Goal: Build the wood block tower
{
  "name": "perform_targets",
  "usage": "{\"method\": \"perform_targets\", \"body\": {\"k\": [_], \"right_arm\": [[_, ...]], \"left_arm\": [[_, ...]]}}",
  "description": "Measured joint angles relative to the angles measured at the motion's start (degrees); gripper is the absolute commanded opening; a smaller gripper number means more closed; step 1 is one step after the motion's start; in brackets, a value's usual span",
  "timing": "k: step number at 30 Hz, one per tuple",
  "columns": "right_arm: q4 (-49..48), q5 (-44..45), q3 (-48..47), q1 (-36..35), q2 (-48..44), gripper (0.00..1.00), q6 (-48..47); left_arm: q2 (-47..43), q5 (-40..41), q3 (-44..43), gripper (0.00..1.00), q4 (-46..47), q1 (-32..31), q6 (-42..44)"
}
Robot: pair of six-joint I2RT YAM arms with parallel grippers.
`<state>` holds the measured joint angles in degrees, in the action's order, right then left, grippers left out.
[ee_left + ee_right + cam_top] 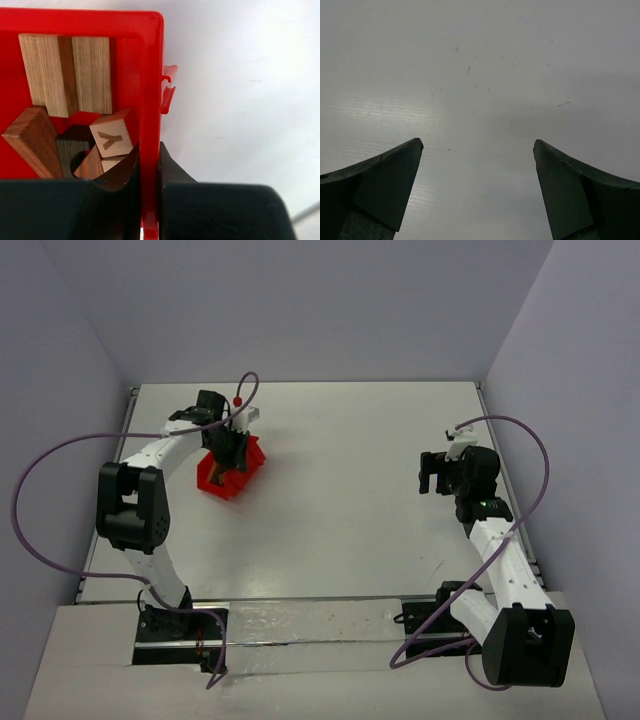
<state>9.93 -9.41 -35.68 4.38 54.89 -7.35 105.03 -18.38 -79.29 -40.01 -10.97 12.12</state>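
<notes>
My left pincer (150, 152) is clamped tight on the side wall of the red tray (150, 75), one finger inside it, the other outside. The tray is held above the tabletop (350, 510) towards the far left corner, and no tower stands anywhere: the wooden blocks (85, 115) lie loose inside the tray. Two pale cuboids (65, 72) lie side by side against the tray's far wall. Below them is a reddish-brown wedge (30, 140), next to it a dark block (70, 145), and then a light cube (114, 136) marked with a Y, touching the wall I'm gripping. My inner finger sits right against that cluster, with a brown piece and a small pale one tucked just beside its tip.

Over by the right edge, my right pincer (477, 145) hangs spread wide above bare tabletop, with nothing between its fingers.
</notes>
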Motion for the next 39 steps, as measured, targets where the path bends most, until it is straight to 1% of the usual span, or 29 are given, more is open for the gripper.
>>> {"method": "perform_targets", "body": {"k": [4, 11, 15, 18, 20, 21, 23, 24, 27, 29, 31, 33, 36, 39], "right_arm": [[0.0, 0.0, 0.0, 0.0, 0.5, 1.0, 0.0], [0.0, -0.1, 0.0, 0.0, 2.0, 1.0, 0.0], [0.1, -0.1, -0.1, 0.0, 3.5, 1.0, 0.0], [0.2, -0.1, -0.5, 0.0, 4.3, 1.0, 0.0], [0.2, -0.2, -0.8, 0.0, 4.7, 1.0, 0.0], [0.3, -0.1, -0.9, 0.0, 4.7, 1.0, 0.0], [0.3, -0.2, -1.0, 0.0, 4.8, 1.0, 0.0], [0.3, -0.2, -1.0, 0.0, 4.8, 1.0, 0.0], [0.3, -0.2, -1.0, 0.0, 4.9, 1.0, 0.0], [0.4, -0.2, -1.0, 0.0, 4.9, 1.0, 0.0], [0.4, -0.2, -1.0, 0.0, 5.1, 1.0, 0.0], [0.4, -0.2, -1.0, 0.0, 5.4, 1.0, 0.0], [0.4, -0.2, -1.0, 0.0, 5.8, 1.0, 0.0], [0.4, -0.1, -1.0, 0.0, 5.8, 1.0, 0.0]], "left_arm": [[0.3, -6.0, -1.6, 0.0, -1.1, -3.4, -4.7], [0.9, -19.8, -2.0, 0.0, 1.0, -6.0, -13.8], [1.2, -28.0, -1.1, 0.0, 4.5, -8.7, -18.7], [1.2, -34.5, 1.1, 0.0, 10.2, -10.2, -24.0], [0.9, -39.2, 4.8, 0.0, 17.4, -10.5, -29.6], [0.8, -41.5, 7.7, 0.0, 23.0, -10.5, -34.1], [0.8, -44.2, 12.2, 0.0, 29.9, -10.4, -41.2], [0.7, -45.2, 15.0, 0.0, 35.5, -10.4, -45.5], [1.0, -48.0, 24.0, 0.0, 57.2, -10.4, -61.9], [2.4, -49.2, 28.0, 0.0, 72.4, -10.4, -73.4], [5.3, -50.1, 29.7, 0.0, 86.2, -10.4, -84.3], [8.2, -50.2, 29.9, 0.0, 95.9, -10.4, -94.2], [12.0, -49.8, 29.9, 0.0, 104.3, -10.3, -104.7], [15.5, -49.7, 29.9, 0.0, 109.3, -10.3, -110.9]]}}
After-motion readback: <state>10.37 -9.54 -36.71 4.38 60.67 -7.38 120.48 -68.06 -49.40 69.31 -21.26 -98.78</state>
